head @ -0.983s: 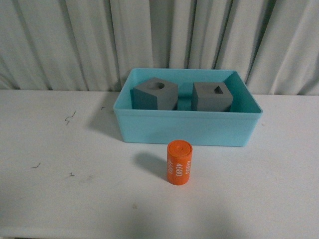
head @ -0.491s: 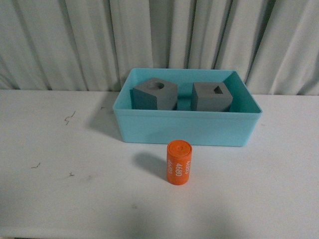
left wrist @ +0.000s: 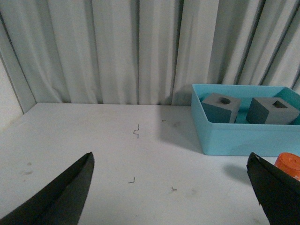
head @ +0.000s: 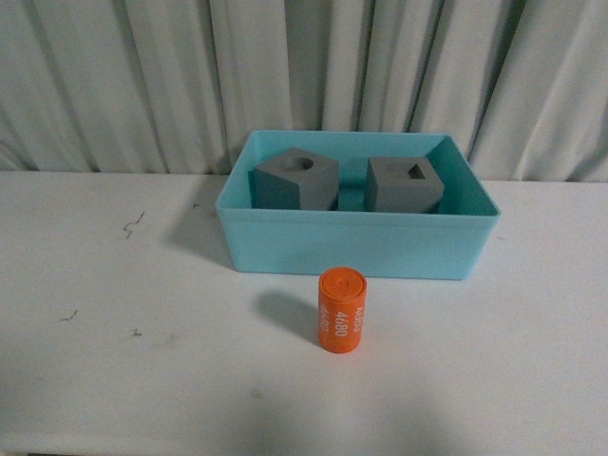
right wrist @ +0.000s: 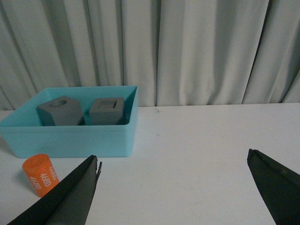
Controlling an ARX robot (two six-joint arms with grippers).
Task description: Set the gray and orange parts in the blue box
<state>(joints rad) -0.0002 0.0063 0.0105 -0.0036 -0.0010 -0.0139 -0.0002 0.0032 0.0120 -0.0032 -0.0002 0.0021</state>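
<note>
You have two of three parts home: the matte gray cube with a round recess (head: pixel 294 180) and the matte gray cube with a rectangular recess (head: pixel 404 185) sit side by side inside the shallow turquoise plastic box (head: pixel 356 249). What's left is the small orange cylinder marked 4680 (head: pixel 341 311), upright on the white table (head: pixel 114 313) just outside the box's near wall. Your left gripper (left wrist: pixel 168 194) and right gripper (right wrist: pixel 171 192) are both spread wide and empty, back from the box.

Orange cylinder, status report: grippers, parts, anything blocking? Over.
Grippers: left gripper open, right gripper open, both empty. Round-recess gray cube and second gray cube in blue box. Orange cylinder upright on table, outside box. No obstruction seen.
</note>
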